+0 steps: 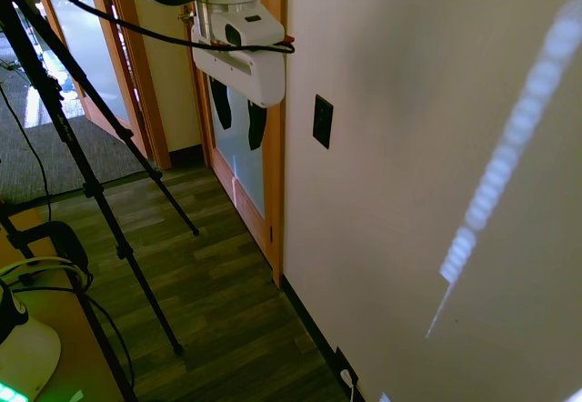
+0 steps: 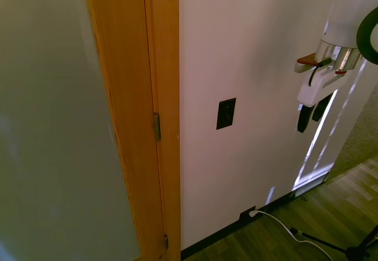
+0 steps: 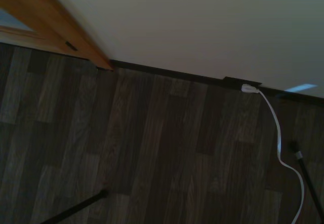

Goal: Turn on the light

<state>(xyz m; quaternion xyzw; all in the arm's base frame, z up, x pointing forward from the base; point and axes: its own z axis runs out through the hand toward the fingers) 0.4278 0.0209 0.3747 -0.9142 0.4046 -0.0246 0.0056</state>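
The light switch [image 1: 322, 121] is a small black upright plate on the cream wall, just past the wooden door frame; it also shows in the second exterior view [image 2: 226, 113]. No lamp is in view. My gripper [image 1: 239, 134] hangs with its black fingers [image 1: 221, 104] pointing down at about the switch's height, off the wall and apart from the plate. Its fingers are open with nothing between them. From the other side the gripper [image 2: 313, 114] is well to the right of the switch. The wrist view holds floor and the wall's foot.
A wooden door frame [image 2: 159, 95] borders the wall beside the switch. Low on the baseboard sits a dark outlet plate [image 3: 242, 81] with a white plug [image 3: 249, 88], and its white cable [image 3: 279, 143] trails over the dark plank floor [image 1: 218, 284].
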